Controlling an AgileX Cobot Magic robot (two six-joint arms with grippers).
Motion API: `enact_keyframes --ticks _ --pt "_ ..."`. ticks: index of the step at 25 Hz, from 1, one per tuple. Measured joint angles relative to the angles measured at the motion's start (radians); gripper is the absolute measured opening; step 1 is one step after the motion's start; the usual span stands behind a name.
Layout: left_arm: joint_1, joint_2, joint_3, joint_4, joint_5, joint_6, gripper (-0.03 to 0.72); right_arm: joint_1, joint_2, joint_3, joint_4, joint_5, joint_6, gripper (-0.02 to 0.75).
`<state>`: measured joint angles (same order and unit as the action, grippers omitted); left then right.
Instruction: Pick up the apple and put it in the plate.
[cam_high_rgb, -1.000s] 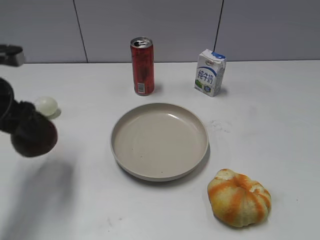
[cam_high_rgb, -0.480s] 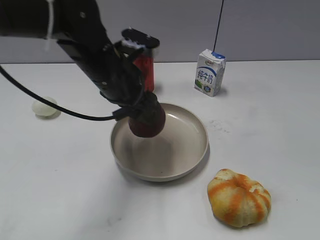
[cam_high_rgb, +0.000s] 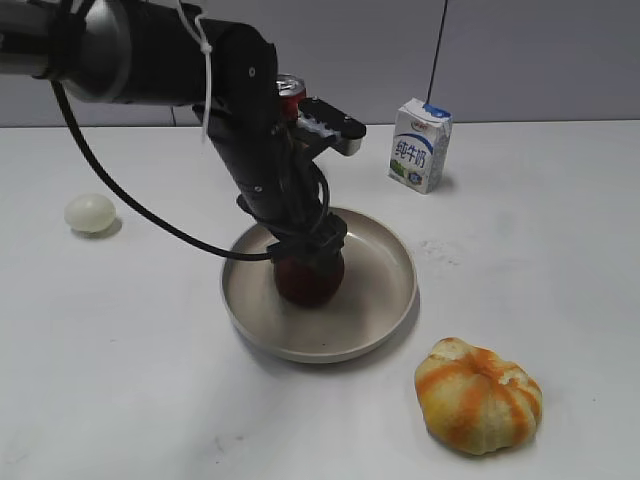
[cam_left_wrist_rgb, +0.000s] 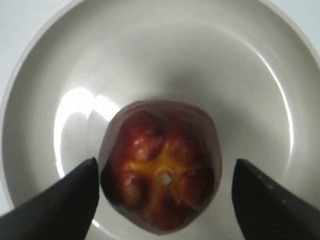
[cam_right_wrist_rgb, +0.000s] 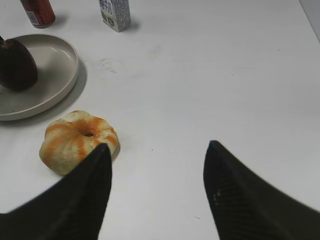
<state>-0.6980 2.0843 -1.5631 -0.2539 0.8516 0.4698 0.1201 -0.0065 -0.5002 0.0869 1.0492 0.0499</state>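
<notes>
The dark maroon apple (cam_high_rgb: 310, 282) sits in the beige plate (cam_high_rgb: 390, 300), left of its middle. My left gripper (cam_high_rgb: 306, 250) is right above it, arm reaching in from the upper left. In the left wrist view the apple (cam_left_wrist_rgb: 160, 175) shows its yellowish dimpled top between the two spread fingers (cam_left_wrist_rgb: 165, 164), with a gap on the right side, over the plate (cam_left_wrist_rgb: 200, 60). My right gripper (cam_right_wrist_rgb: 157, 147) is open and empty over bare table. The right wrist view also shows the apple (cam_right_wrist_rgb: 17, 65) in the plate (cam_right_wrist_rgb: 55, 75).
An orange-and-yellow ribbed bread roll lies front right of the plate, near the right gripper's left finger (cam_right_wrist_rgb: 77, 140). A red can (cam_high_rgb: 290, 88) stands behind the arm, a milk carton (cam_high_rgb: 420, 145) at the back right, and a pale egg-like ball (cam_high_rgb: 90, 213) at the left.
The left arm carried the apple from the far left over to the plate and lowered it into the dish. The fingers now stand spread around it.
</notes>
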Motion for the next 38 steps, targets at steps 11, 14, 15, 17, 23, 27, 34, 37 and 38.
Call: enact_keyframes --ticks 11,14,15,17,23,27,34,37,38 --pt "0.092 -0.063 -0.259 0.072 0.343 -0.122 0.622 0.0 0.0 0.0 0.0 0.0 0.0 0.445" --pt "0.188 -0.089 -0.251 0.147 0.354 -0.221 0.595 0.0 0.0 0.0 0.0 0.0 0.0 0.445" --pt "0.225 -0.101 -0.239 0.163 0.356 -0.25 0.592 0.0 0.0 0.0 0.0 0.0 0.0 0.445" --pt "0.292 -0.127 -0.202 0.18 0.36 -0.289 0.589 0.0 0.0 0.0 0.0 0.0 0.0 0.445" --pt "0.488 -0.264 0.016 0.195 0.36 -0.315 0.587 0.0 0.0 0.0 0.0 0.0 0.0 0.445" --pt "0.601 -0.411 0.21 0.2 0.362 -0.319 0.581 0.0 0.0 0.0 0.0 0.0 0.0 0.445" --pt "0.693 -0.768 0.488 0.216 0.364 -0.32 0.573 0.0 0.0 0.0 0.0 0.0 0.0 0.445" --pt "0.693 -0.931 0.604 0.214 0.357 -0.32 0.566 0.0 0.0 0.0 0.0 0.0 0.0 0.445" --pt "0.694 -0.987 0.648 0.214 0.346 -0.32 0.562 0.0 0.0 0.0 0.0 0.0 0.0 0.445"
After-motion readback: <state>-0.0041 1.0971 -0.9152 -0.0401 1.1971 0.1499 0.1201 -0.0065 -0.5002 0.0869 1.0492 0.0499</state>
